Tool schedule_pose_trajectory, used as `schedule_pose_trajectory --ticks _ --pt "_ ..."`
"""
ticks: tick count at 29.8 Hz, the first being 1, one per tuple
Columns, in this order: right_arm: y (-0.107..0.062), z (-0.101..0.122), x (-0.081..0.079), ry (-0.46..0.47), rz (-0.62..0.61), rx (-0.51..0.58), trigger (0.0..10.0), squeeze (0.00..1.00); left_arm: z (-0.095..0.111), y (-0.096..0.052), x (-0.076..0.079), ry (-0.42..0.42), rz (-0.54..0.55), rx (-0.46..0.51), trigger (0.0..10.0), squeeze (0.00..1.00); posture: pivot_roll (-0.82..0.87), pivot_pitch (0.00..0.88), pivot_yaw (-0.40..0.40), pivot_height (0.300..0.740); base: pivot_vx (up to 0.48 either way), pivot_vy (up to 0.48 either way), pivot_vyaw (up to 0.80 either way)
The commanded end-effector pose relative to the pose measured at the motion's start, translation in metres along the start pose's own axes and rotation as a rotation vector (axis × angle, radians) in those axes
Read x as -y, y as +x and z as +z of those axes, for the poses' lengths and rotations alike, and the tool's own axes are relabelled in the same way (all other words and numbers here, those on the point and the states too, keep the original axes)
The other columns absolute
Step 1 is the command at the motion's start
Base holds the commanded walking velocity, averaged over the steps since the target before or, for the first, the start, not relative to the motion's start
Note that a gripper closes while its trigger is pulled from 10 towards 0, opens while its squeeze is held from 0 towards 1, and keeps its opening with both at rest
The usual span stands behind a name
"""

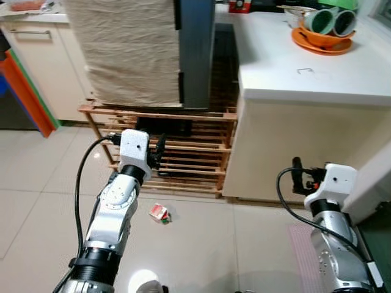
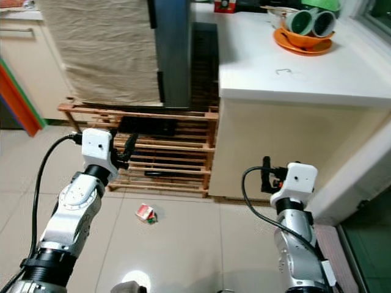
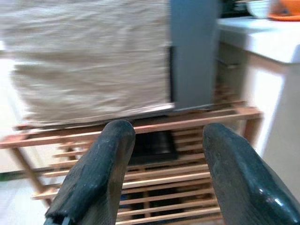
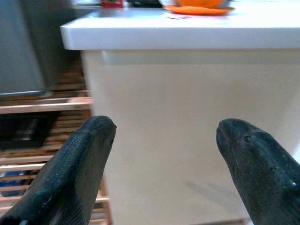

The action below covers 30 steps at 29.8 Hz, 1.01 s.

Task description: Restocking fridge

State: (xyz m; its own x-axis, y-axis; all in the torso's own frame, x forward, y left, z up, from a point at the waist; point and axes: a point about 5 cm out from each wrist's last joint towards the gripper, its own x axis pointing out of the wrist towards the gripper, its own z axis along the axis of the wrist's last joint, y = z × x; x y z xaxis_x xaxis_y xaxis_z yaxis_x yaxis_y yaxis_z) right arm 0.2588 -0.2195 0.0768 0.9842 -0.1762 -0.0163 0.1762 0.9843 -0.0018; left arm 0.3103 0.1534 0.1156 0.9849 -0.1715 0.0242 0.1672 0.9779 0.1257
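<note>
Kitchen floor, pale tiles (image 1: pixel 36 177). Ahead stands the fridge (image 1: pixel 197 52), grey and door shut, its left side draped in beige cloth (image 1: pixel 128 49). It rests on a low wooden rack (image 1: pixel 177 155) of slats. Right of it, a white counter (image 1: pixel 305 73) carrying an orange bowl (image 1: pixel 322 40) with two green cups (image 1: pixel 330 21) lying in it.

Left gripper (image 1: pixel 160 151) — raised in front of the rack, below the cloth's bottom edge, touching nothing. In its wrist view the fingers (image 3: pixel 101 173) stand apart with only rack and fridge base between them: released, empty.

Right gripper (image 1: pixel 297 177) — held near the cream front of the counter, apart from it. Its fingers (image 4: pixel 75 168) are spread wide in the wrist view, nothing between them but counter wall.

On the tiles just in front of the rack, between the two arms and nearer the left one, lies a small red, white and green packet (image 1: pixel 160 213) — possibly a carton or wrapper; too small to tell. Neither gripper touches it.

Far left, an orange-and-green board (image 1: pixel 27 91) leans by a cream cabinet (image 1: pixel 43 55).
</note>
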Motion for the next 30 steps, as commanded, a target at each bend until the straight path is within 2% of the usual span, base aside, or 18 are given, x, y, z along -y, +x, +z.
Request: schedule_pose_trajectory --ticks 1,27,30 --pt "0.001 0.001 -0.005 -0.01 0.023 0.002 10.0 0.0 -0.003 0.001 -0.005 0.007 0.024 -0.023 10.0 0.0 0.07 0.006 0.002 0.74 0.0 0.472 0.0" --pt "0.0 -0.007 -0.017 -0.003 0.086 -0.017 10.0 0.0 -0.018 0.008 -0.008 0.028 0.05 -0.082 10.0 0.0 0.07 0.0 0.004 0.74 0.0 0.479 0.0" --pt "-0.001 -0.007 -0.019 -0.006 0.094 -0.016 10.0 0.0 -0.019 0.007 -0.009 0.064 0.059 -0.077 10.0 0.0 0.07 0.0 0.005 0.74 0.0 0.0 0.0"
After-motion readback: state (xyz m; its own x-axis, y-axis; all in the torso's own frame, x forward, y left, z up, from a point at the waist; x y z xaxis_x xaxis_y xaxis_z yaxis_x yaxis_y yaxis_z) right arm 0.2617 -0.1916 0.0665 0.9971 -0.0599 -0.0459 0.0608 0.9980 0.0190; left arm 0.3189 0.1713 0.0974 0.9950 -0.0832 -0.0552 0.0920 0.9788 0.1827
